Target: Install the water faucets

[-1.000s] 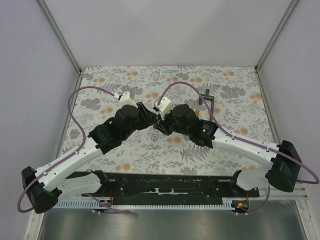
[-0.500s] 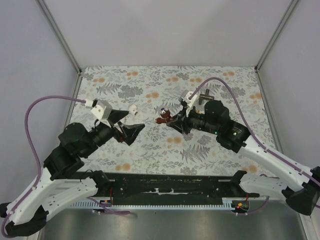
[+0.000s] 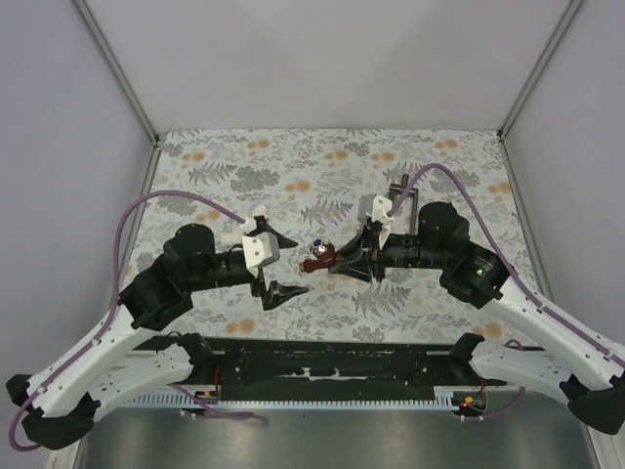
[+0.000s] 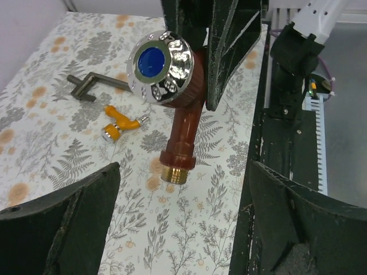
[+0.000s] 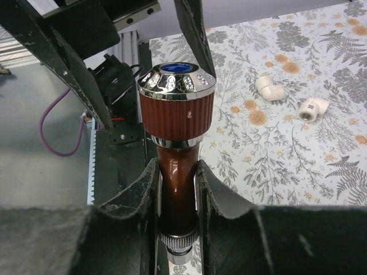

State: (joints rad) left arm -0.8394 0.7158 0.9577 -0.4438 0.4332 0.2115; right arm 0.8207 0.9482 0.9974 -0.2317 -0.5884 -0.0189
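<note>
A reddish-brown water faucet (image 5: 176,172) with a chrome, blue-capped knob (image 5: 176,80) is held above the table, and my right gripper (image 5: 176,186) is shut on its neck. From above, the faucet (image 3: 325,256) points left out of the right gripper (image 3: 344,260). My left gripper (image 3: 299,265) stands wide open just left of it, touching nothing. In the left wrist view the faucet (image 4: 182,123) hangs ahead of the spread fingers (image 4: 63,223), its brass thread down. An orange faucet (image 4: 121,121) lies on the table beyond it.
Two white elbow fittings (image 5: 269,87) (image 5: 314,109) lie on the floral tabletop (image 3: 293,176). A dark T-shaped tool (image 3: 405,191) lies behind the right arm, also visible in the left wrist view (image 4: 92,86). A black rail (image 3: 332,366) runs along the near edge.
My left gripper opened, let go of the reddish-brown faucet and drew back to the left. The right gripper kept the faucet and shifted slightly right.
</note>
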